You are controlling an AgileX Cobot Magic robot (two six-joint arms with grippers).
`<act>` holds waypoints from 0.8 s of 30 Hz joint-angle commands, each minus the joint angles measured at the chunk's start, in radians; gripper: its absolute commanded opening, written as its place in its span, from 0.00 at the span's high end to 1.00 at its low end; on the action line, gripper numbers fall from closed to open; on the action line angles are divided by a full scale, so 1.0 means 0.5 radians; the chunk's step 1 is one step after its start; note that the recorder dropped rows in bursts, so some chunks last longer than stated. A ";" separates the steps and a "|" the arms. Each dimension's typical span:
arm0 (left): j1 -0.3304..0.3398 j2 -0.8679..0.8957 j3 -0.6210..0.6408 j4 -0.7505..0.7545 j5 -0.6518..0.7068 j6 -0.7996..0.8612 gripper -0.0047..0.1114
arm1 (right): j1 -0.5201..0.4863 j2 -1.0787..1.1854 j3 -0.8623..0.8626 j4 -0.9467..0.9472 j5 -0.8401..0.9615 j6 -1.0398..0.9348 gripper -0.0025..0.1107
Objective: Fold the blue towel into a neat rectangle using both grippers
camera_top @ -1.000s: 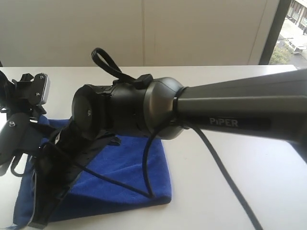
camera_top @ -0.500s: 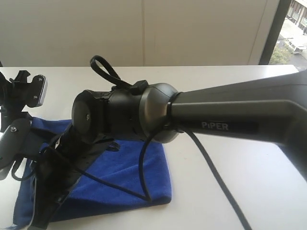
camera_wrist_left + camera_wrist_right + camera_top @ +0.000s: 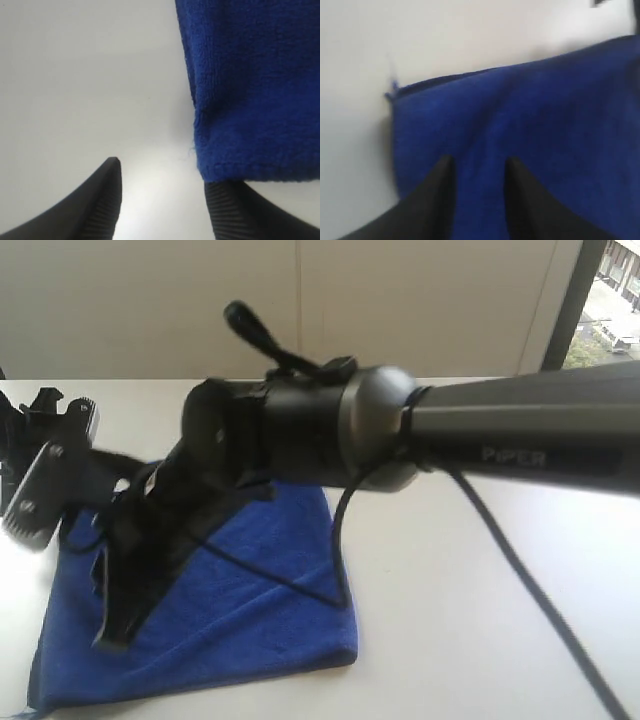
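Exterior: blue towel (image 3: 250, 610) folded, flat on white table (image 3: 480, 620), beneath PIPER-lettered arm (image 3: 520, 435).
Left wrist: left gripper (image 3: 162, 200) spread apart over bare table, towel corner just beside one fingertip (image 3: 235, 210).
Right wrist: right gripper (image 3: 479, 162) parted above towel, clamping nothing; view blurred.

From where I stand only one word can be read: PIPER (image 3: 516, 455); it is in pale capital letters on a darker band along the side of the right arm (image 3: 540, 415), on the long grey link just behind the rounded joint; the letters run along the arm's length and stand upright in the exterior view; they are a little soft, yet each can be made out; the street scene beyond the window (image 3: 608, 300) is too small and blurred to give any sign or number.
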 commanded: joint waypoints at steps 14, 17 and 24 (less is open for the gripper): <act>0.005 0.001 -0.004 -0.022 0.071 0.061 0.48 | -0.665 0.448 0.003 -0.064 -0.067 0.177 0.98; 0.005 0.001 -0.004 -0.022 0.071 0.061 0.48 | -0.682 0.488 0.003 -0.145 -0.053 0.214 0.98; 0.009 0.001 -0.004 -0.022 0.070 0.061 0.48 | -0.718 0.496 0.003 -0.485 -0.027 0.495 0.98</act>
